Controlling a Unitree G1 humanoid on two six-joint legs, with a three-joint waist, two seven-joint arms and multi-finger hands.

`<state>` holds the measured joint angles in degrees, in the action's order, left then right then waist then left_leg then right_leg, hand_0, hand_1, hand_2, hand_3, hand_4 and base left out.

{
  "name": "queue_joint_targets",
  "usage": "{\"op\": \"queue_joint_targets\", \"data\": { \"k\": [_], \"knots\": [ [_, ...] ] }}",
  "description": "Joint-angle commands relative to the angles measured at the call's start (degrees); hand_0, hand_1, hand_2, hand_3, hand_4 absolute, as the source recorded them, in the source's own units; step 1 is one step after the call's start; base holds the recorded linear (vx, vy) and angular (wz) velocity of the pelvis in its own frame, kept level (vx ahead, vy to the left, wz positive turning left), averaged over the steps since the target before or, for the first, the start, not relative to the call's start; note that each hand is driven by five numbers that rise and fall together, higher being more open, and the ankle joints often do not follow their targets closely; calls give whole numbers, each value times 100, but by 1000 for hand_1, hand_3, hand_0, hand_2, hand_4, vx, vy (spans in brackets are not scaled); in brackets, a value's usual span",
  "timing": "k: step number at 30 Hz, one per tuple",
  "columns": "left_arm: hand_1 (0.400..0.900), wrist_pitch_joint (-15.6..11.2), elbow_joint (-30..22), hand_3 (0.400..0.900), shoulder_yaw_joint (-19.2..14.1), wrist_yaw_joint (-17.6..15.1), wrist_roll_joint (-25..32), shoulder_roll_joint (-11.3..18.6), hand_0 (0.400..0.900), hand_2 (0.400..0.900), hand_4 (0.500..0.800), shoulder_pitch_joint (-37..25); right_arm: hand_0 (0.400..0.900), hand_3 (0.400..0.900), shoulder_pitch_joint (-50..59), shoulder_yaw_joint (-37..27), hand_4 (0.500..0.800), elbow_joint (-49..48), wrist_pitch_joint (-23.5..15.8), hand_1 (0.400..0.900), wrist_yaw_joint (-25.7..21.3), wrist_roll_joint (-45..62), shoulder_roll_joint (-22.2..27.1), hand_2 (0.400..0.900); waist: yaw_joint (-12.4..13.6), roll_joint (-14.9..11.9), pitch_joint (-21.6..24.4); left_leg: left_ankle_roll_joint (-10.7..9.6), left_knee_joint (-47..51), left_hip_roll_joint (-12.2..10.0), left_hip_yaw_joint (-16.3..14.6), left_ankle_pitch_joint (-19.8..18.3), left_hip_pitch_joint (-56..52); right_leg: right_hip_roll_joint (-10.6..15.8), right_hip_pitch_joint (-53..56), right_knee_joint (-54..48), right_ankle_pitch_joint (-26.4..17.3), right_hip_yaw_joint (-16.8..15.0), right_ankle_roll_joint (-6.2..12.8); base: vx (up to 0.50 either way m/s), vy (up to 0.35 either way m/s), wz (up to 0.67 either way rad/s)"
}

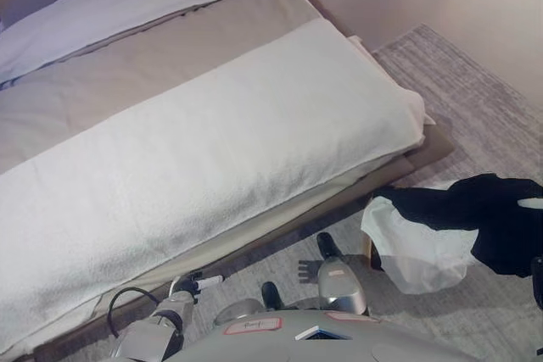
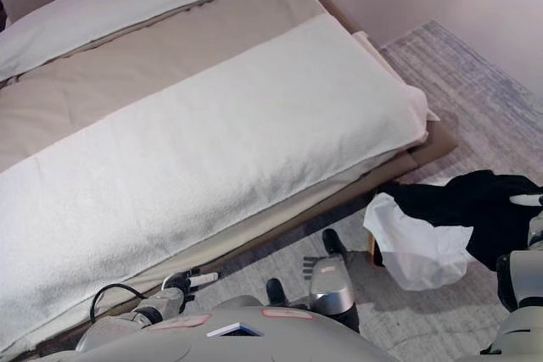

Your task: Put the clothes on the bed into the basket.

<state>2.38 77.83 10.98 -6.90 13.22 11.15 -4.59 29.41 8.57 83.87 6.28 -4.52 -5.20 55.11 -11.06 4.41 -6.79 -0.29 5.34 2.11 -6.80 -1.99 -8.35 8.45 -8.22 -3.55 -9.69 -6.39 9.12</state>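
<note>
We are looking down at the bed (image 2: pixel 212 125), its white blanket (image 2: pixel 204 167) lying flat. Beside it on the grey rug (image 2: pixel 475 116) a basket (image 2: pixel 416 247) with a white liner is sitting, a black garment (image 2: pixel 475 205) draping over its rim (the right hand (image 2: pixel 528 201) showing only a white tip there). Our left hand (image 2: pixel 188 281) is hanging near the bed's edge, fingers relaxed.

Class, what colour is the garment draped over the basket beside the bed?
Black. The garment hangs over the basket's white liner, clearest in the right eye view.
</note>
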Motion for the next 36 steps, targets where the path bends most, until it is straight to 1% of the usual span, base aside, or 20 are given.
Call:
{"op": "queue_joint_targets", "data": {
  "k": [1,4,10,11,12,17,21,31,36],
  "knots": [
    [900,-43,257,900,109,-89,-173,269,900,900,800,-136,400,400,568,244,500,-15,-132,400,-279,-66,812,400,10,-188,-49,-56,-34,8,246,-320,-109,31,-466,709,-264,-37,270,-12,-9,-17],
    [900,-52,242,900,108,-96,-165,249,900,900,800,-127,400,400,683,366,500,-126,-162,400,-290,-68,781,400,13,-164,-81,-62,-38,9,209,-323,-129,15,-473,718,-266,-95,261,-7,-14,-13],
    [900,-71,207,900,134,-83,-103,206,900,900,800,-119,400,400,806,504,500,-342,-220,400,-310,72,606,400,64,-95,-67,-80,-52,-4,254,-296,-101,27,-436,680,-253,-70,229,-6,-16,5],
    [900,-70,203,900,149,-79,-93,199,900,900,800,-110,557,557,856,533,594,-353,-224,557,-324,81,588,557,80,-75,-65,-84,-54,-7,274,-289,-95,38,-426,670,-252,-47,220,-8,-29,16],
    [900,-71,219,900,135,-69,-94,215,900,900,800,-103,900,900,875,535,800,-357,-224,900,-378,83,557,900,91,-57,-65,-88,-55,-10,291,-285,-94,43,-415,662,-246,-30,213,-7,-23,14],
    [900,-71,259,900,103,-133,-104,203,900,900,800,-92,900,900,780,543,800,-649,-286,900,-425,117,378,900,137,-22,-69,-110,-50,-25,348,-236,-71,65,-355,616,-246,45,190,-12,-23,11],
    [900,-65,298,900,96,-151,-134,219,900,900,800,-102,900,900,720,582,800,-601,-294,900,-354,116,262,900,180,-44,-59,-126,-37,-45,386,-211,-34,84,-333,564,-257,109,174,-14,-28,10],
    [900,-39,333,900,69,-152,-153,272,900,900,800,-161,900,900,729,691,800,-316,-261,900,-200,102,0,900,273,-203,-28,-136,-34,-72,431,-204,-32,79,-271,540,-256,171,150,-6,-18,3],
    [900,-44,303,900,23,-173,-137,316,900,900,800,-186,900,900,673,651,800,-317,-254,900,-217,147,-111,900,295,-264,-20,-131,-37,-80,441,-204,-39,73,-252,522,-266,169,145,0,0,0]
  ]
}}
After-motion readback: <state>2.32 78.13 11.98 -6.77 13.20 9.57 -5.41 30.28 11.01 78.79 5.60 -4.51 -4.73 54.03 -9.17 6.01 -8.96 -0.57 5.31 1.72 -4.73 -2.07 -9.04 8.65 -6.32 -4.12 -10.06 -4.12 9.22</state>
